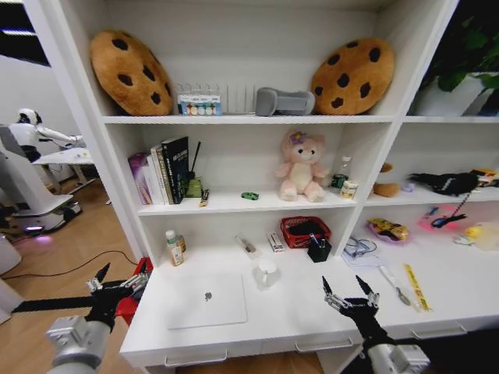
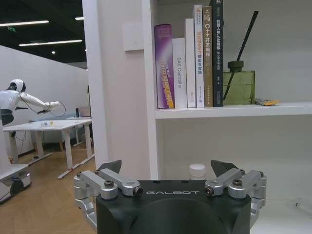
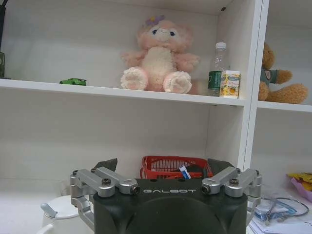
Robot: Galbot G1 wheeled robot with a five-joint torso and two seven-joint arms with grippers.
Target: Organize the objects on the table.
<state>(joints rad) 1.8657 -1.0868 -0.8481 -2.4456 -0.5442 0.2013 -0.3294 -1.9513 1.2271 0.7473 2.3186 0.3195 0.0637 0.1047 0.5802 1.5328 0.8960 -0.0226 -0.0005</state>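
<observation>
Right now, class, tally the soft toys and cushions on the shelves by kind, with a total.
Cookie cushions: 2
Pink bear: 1
Brown bear: 1
Total: 4

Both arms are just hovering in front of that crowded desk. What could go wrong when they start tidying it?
The laptop lies flat, so the open left gripper may struggle to get its fingers under it. A white lidded mug stands beside the laptop and might be tipped. The open right gripper hovers near a pen holder and loose cutlery, which it could scatter.
</observation>
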